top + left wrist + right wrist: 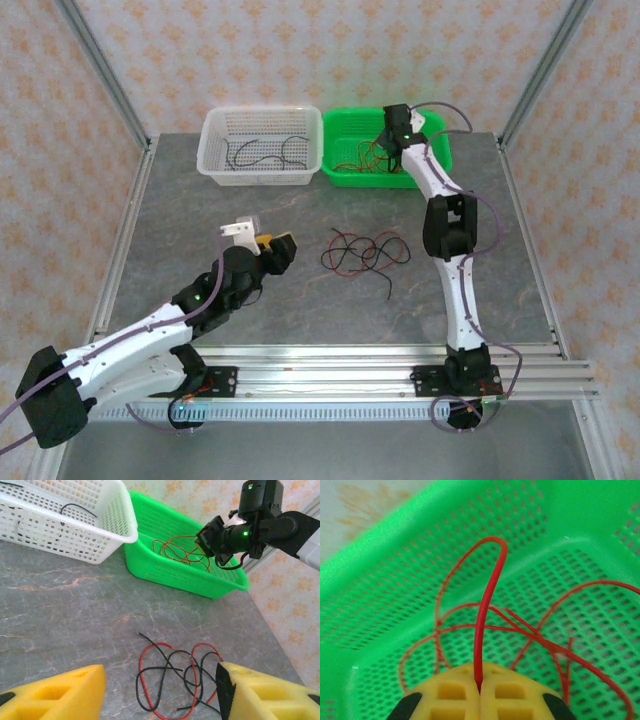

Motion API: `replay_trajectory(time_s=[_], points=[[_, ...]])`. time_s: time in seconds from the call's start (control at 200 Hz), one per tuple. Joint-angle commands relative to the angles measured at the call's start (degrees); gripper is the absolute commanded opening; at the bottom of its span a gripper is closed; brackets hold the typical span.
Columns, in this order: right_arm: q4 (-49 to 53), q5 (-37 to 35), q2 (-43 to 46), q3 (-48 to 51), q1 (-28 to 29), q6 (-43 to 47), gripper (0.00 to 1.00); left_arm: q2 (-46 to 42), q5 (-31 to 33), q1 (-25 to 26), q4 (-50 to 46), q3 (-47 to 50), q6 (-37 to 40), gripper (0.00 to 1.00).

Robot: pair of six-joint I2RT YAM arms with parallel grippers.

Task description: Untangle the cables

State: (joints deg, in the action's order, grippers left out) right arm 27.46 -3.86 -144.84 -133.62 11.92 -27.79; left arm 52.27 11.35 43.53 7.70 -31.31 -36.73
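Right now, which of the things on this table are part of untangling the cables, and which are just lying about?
Job: red-and-black tangle on the table; red wire pinched in the right claw; red wires in the green basket; black wire in the white basket; open left claw.
Lying about: metal rail at the near edge; frame posts.

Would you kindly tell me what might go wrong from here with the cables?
1. The right hand pinches one red cable over the green basket, where other red strands lie beneath it; they may snag it on release or lifting.
2. The left hand hangs open by the tangle on the table; red and black strands overlap there, so closing may catch several at once.
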Motion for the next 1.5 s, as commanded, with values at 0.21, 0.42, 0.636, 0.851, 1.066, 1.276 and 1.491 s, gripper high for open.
replay_trajectory(time_s=[0.21, 0.42, 0.636, 0.851, 1.066, 1.276, 1.491], points=[[11.9, -2.8, 1.2, -6.5, -0.9, 9.2, 0.46, 3.3, -2.8, 0.7, -11.8, -5.6, -6.6, 0.61], [16.0, -6.8, 5.4, -6.2, -0.9, 13.9, 0.64, 7.2, -3.6, 0.8, -17.8, -8.3, -10.4, 0.61], [20.4, -10.5, 11.4, -2.0, -0.2, 17.1, 0.65, 11.6, -6.3, 0.8, -18.7, -8.9, -13.2, 0.6], [17.1, -11.6, 25.7, 17.2, 3.1, 18.4, 0.65, 20.8, -14.0, 0.8, -13.0, -10.8, -13.5, 0.58], [6.0, -7.0, 46.1, 46.7, 5.9, 15.6, 0.64, 34.8, -18.8, -0.4, -7.7, -16.5, -11.4, 0.52], [-0.2, -1.7, 60.9, 67.0, 7.5, 11.9, 0.62, 44.5, -16.8, -2.4, -7.5, -21.4, -9.4, 0.49], [-3.2, 1.1, 69.9, 78.6, 9.5, 7.5, 0.6, 49.9, -15.0, -2.7, -8.3, -24.7, -7.5, 0.47]])
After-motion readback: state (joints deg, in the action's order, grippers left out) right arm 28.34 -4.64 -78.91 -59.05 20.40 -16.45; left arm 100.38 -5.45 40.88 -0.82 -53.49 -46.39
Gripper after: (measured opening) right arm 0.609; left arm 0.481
